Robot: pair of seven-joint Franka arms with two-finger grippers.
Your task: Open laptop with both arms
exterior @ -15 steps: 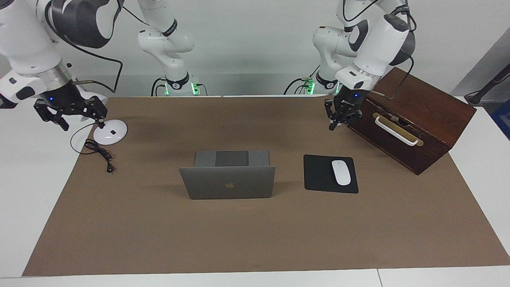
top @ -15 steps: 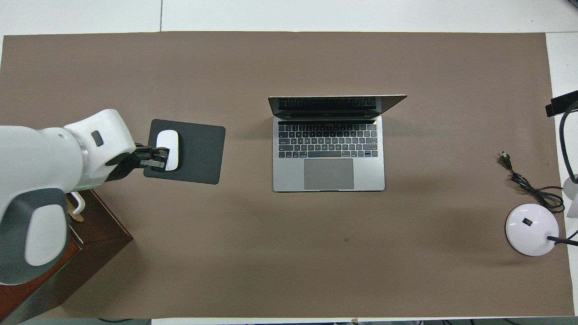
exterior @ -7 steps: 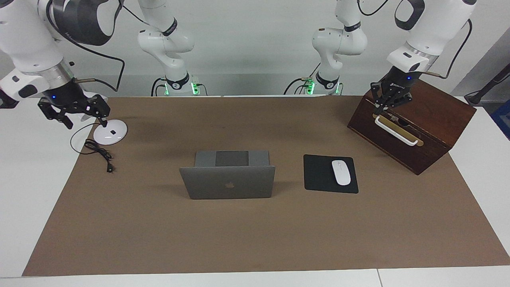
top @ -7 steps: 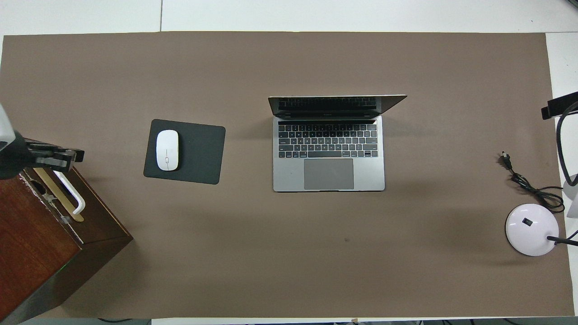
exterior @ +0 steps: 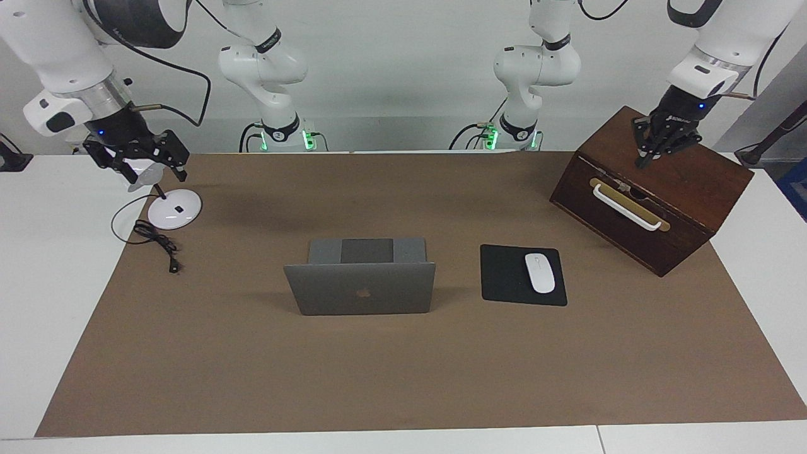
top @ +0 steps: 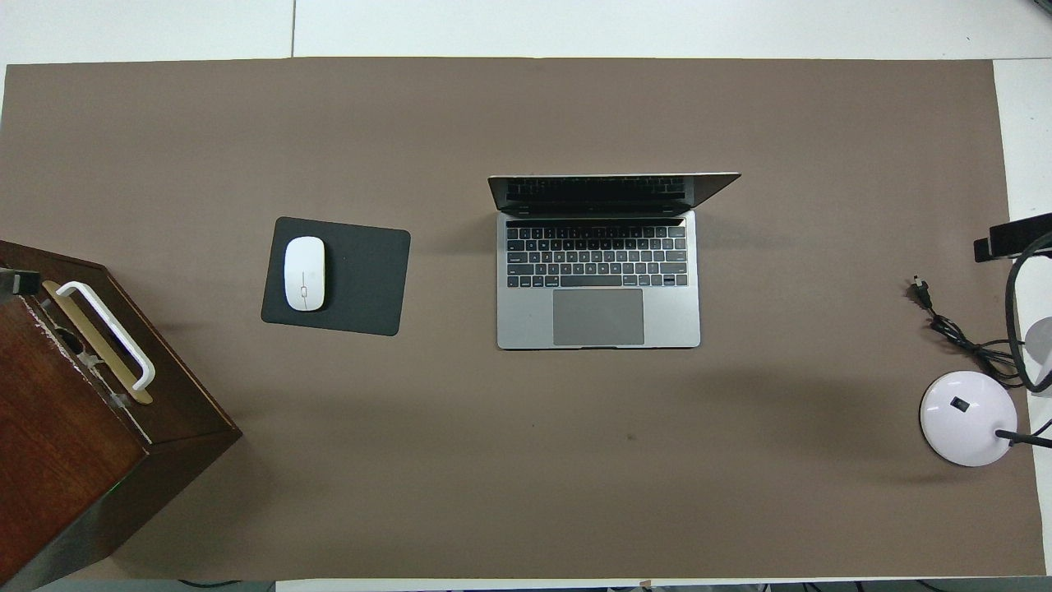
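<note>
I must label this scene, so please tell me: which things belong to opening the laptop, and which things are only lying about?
For the job:
- laptop, lid already up
- left gripper, over the wooden box
- right gripper, over the lamp

Lying about:
- wooden box
- mouse pad
- mouse
- lamp
- its cord

laptop (exterior: 359,287): 1, lid up, dead centre of the mat
mouse pad (exterior: 507,275): 1, at 3 o'clock from the laptop in the facing view
mouse (exterior: 539,272): 1, sitting on the pad
wooden box (exterior: 656,189): 1, up around 2 o'clock in the facing view
box handle (exterior: 627,206): 1, white
lamp (exterior: 174,209): 1, round white base at 10 o'clock
power cord (exterior: 159,243): 1, black, loose by the lamp
brown mat (exterior: 403,378): 1
arms: 2
grippers: 2, left gripper (exterior: 659,144) and right gripper (exterior: 142,161)
</note>
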